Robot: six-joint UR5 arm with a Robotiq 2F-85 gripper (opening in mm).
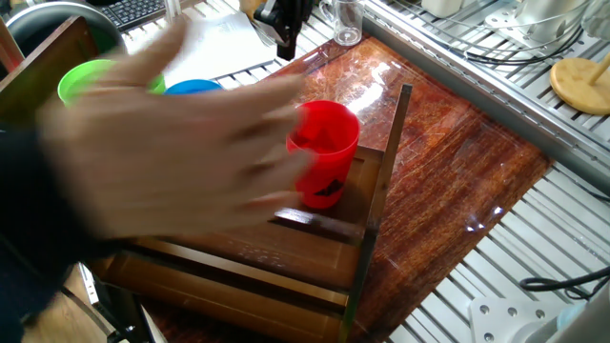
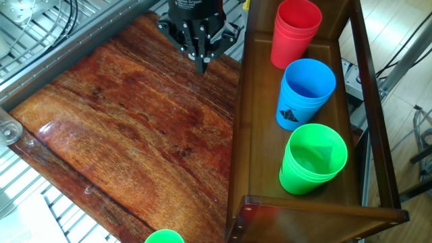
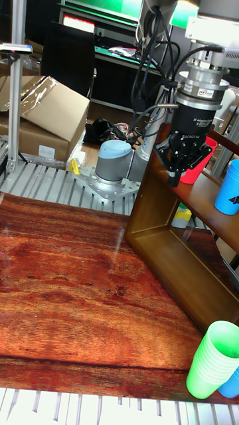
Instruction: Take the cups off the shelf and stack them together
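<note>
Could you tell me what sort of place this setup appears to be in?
Most likely a robotics lab or workshop. The robot arm's grey base is bolted to an aluminium-slat bench, cardboard boxes sit on the floor behind, and the gripper hangs over a staged tabletop beside a wooden shelf.
</note>
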